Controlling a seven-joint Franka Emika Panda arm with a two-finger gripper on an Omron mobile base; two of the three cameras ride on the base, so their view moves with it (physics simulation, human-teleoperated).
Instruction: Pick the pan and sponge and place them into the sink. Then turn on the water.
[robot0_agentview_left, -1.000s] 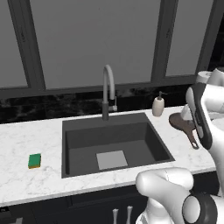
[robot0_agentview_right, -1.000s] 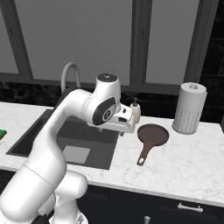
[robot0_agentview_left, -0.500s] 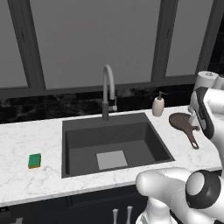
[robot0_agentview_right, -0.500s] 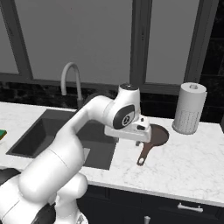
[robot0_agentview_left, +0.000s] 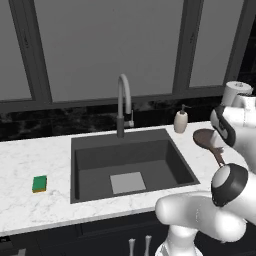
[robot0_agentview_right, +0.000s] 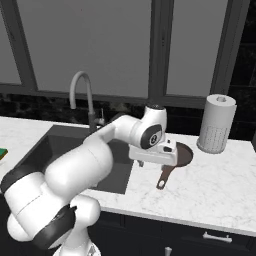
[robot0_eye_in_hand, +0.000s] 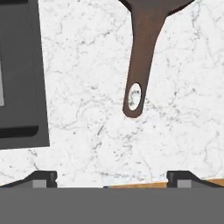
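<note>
The claw (robot0_eye_in_hand: 111, 177) hangs with its jaws spread wide and nothing between them, pointing down at the white marble worktop (robot0_eye_in_hand: 87, 109) to the right of the sink (robot0_eye_in_hand: 22, 70). In the hand view its two dark fingertips (robot0_eye_in_hand: 41, 178) stand far apart at the bottom edge, and the pan's (robot0_eye_in_hand: 144, 52) long handle runs up the picture from its eyelet end, which lies above and a little to the right of the midpoint between the tips. The handle sits flat on the marble, nearly at right angles to the line across the jaws.

From the right base view the claw (robot0_agentview_right: 152, 161) is low over the worktop, just in front of the pan (robot0_agentview_right: 181, 156), whose round dish lies toward the back edge near the paper towel roll (robot0_agentview_right: 216, 124) while its handle points at the front edge.

The step in hand looks like the approach to grasp the pan. To do it well, I would shift the claw forward along the handle, so the grip falls on the solid stem past the eyelet and nearer the dish, where the pan will tip less once lifted. Roll the wrist until the jaws straddle the handle squarely, descend until the tips bracket it close to the marble, then close.

The sponge (robot0_agentview_left: 39, 183) waits on the worktop left of the sink (robot0_agentview_left: 130, 162), near the front edge, well apart from the pan. The faucet (robot0_agentview_left: 124, 105) stands at the sink's back rim, with a soap bottle (robot0_agentview_left: 180, 120) beside it.
</note>
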